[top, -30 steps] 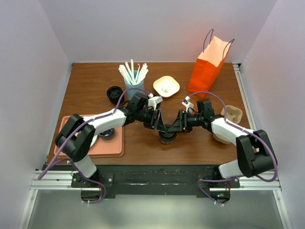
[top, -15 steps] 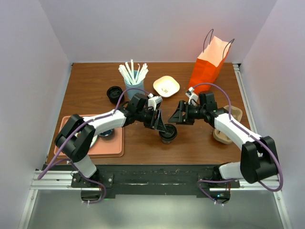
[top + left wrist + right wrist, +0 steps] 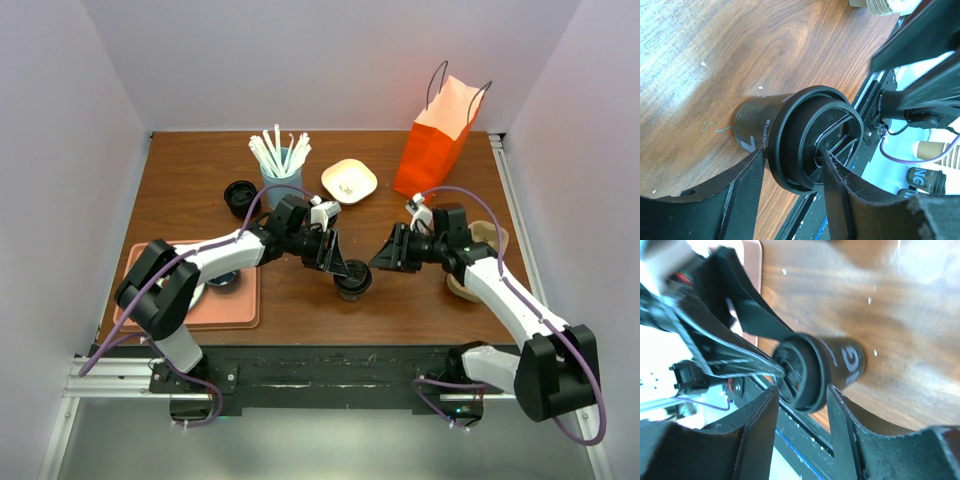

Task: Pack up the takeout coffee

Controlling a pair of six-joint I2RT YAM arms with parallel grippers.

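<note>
We are pulling our right gripper away from the takeout coffee. One second ago its fingers were standing at the cup together with the left ones; now they are moving just to the right of it, no longer touching it. In the right wrist view these fingers are standing apart with nothing in their grip, so this gripper is released and empty.

Our left gripper is staying in its place, and its fingers are still clasping the cup at the lid's rim from both sides. The cup is standing upright on the table, near the middle and a little toward the near edge, with its lid on.

We are judging that the two-handed work on the cup is probably not finished yet. What is remaining after that is carrying it to the orange bag at the far right.
</note>
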